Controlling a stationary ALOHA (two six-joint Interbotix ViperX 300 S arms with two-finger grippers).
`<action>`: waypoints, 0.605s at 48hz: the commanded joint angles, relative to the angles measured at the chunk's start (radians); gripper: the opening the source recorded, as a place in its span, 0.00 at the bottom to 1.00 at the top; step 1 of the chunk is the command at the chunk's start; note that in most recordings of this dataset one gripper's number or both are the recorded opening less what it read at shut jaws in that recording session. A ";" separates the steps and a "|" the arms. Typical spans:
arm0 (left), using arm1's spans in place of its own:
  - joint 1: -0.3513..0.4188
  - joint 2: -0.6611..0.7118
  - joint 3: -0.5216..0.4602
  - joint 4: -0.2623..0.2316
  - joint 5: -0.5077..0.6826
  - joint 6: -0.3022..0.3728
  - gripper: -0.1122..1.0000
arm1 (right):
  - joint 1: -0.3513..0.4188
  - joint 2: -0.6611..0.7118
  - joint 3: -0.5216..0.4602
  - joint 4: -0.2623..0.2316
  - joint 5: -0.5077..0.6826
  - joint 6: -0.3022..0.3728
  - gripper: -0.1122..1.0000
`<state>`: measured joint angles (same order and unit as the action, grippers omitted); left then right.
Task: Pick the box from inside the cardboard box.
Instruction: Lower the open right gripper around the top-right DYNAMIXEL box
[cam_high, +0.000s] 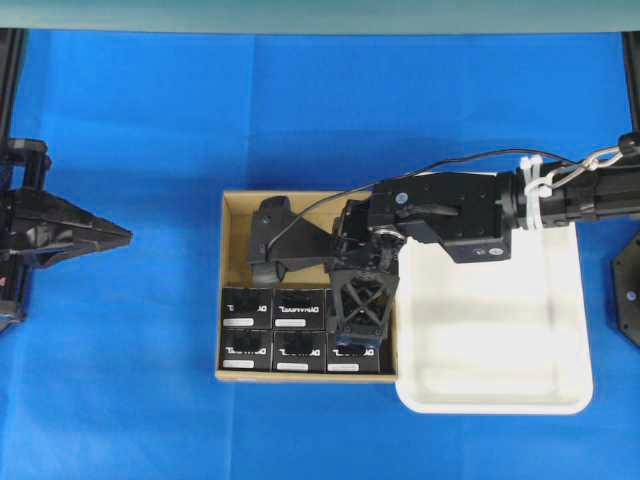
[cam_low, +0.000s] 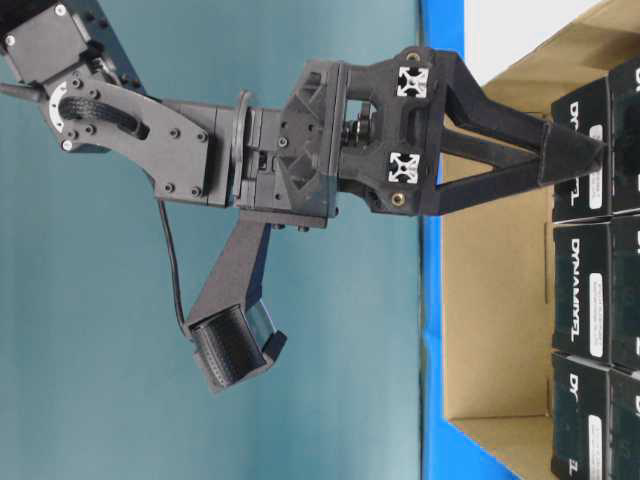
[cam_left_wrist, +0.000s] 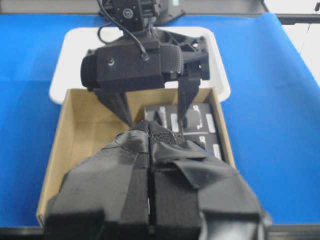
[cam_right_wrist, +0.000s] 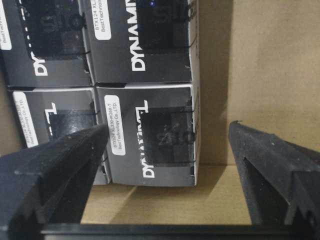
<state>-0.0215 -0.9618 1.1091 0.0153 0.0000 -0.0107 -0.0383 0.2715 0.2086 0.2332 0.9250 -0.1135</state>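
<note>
While black boxes (cam_high: 298, 308) partly fill cardboard box (cam_high: 236, 215) | right end effector (cam_right_wrist: 165, 145) apart | left (cam_high: 118, 236) together

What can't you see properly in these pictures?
- Overhead view: the right gripper covers much of one black box in the cardboard box.
- Left wrist view: the left gripper hides the carton's near floor.
- Right wrist view: small label print is too tiny to read fully.
- Table-level view: boxes are cut off at the right edge.
</note>
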 joint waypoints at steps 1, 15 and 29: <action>0.000 0.006 -0.028 0.002 -0.005 -0.002 0.04 | 0.002 0.000 0.002 0.005 -0.014 -0.002 1.00; -0.002 0.005 -0.029 0.002 -0.005 -0.002 0.04 | -0.015 0.000 0.020 0.005 -0.023 0.000 1.00; -0.002 0.005 -0.029 0.002 -0.005 -0.003 0.04 | -0.046 -0.002 0.021 0.002 -0.037 -0.002 1.00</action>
<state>-0.0215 -0.9618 1.1091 0.0153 0.0000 -0.0123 -0.0752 0.2669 0.2316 0.2347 0.8943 -0.1135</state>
